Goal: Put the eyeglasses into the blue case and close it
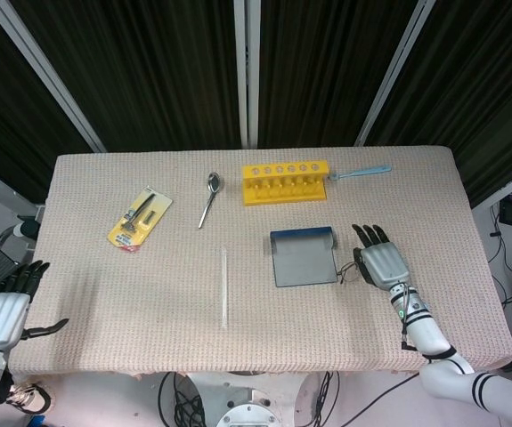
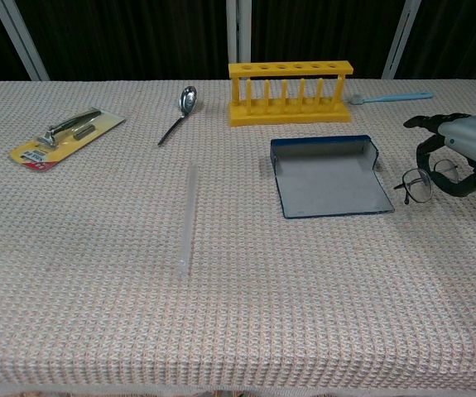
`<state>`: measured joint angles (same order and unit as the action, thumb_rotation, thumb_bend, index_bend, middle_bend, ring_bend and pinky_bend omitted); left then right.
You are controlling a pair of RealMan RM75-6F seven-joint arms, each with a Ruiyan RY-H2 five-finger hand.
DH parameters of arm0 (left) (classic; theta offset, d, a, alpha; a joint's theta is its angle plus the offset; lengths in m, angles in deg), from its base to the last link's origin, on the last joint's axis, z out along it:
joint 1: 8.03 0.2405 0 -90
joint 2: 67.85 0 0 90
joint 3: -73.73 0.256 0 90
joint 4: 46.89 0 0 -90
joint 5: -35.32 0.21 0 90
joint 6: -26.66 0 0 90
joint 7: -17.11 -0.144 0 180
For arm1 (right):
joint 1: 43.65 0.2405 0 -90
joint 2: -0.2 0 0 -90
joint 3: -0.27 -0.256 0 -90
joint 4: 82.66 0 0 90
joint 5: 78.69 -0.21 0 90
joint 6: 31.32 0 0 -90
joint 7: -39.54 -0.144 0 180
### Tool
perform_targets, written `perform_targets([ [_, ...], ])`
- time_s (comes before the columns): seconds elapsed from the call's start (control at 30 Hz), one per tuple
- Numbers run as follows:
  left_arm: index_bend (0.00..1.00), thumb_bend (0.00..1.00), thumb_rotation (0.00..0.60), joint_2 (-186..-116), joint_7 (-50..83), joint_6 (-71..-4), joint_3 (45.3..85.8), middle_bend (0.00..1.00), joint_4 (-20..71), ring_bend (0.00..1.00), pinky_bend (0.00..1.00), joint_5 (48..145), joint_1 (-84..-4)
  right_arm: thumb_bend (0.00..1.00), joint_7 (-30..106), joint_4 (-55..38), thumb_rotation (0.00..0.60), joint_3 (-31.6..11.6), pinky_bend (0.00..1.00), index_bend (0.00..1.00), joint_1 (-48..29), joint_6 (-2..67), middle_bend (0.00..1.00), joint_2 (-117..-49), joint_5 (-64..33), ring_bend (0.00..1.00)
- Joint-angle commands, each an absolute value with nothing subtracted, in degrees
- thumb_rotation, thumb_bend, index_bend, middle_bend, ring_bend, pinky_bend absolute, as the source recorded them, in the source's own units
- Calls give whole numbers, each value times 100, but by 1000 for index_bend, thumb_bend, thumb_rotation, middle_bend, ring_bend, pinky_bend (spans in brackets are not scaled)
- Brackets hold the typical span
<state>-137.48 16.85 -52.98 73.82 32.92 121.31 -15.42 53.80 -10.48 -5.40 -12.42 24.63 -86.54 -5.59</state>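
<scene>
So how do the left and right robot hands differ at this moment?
The right robot hand is over the table, beside the open blue case; the left robot hand hangs off the table's near left corner. The right robot hand's fingers curl around the eyeglasses, while the left robot hand holds nothing, fingers apart. Only the head view shows the left hand. Both are grey with dark fingers.

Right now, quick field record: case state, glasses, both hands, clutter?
case: flat blue eyeglass case, lid open, interior bare
glasses: thin black-rimmed eyeglasses, right of the case, outside it
right hand: grey right hand grips the glasses, which look lifted
left hand: left hand off the table's left edge, holding nothing
clutter: yellow rack, metal spoon, clear tube
</scene>
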Motion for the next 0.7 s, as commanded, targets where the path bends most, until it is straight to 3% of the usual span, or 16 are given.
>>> perform_targets([
  [0.03,25,90,355,-13761,1716,-5317,7381,61,3280,80,205,12140,-1537,501,5600,-758,600,-665,0,683,-1148,2543,0,-8611,-563,0],
  [0.43,25,90,357,-13638,2015,-5584,7405,61,3179,80,205,12186,-1375,497,7673,-218,600,-1398,0,681,-427,2700,0,-9842,-2075,0],
  [0.7,25,90,355,-13564,2235,-5682,7428,61,3073,80,205,12174,-1264,497,8371,-395,600,-1649,0,679,-73,3077,0,-10625,-2741,0],
])
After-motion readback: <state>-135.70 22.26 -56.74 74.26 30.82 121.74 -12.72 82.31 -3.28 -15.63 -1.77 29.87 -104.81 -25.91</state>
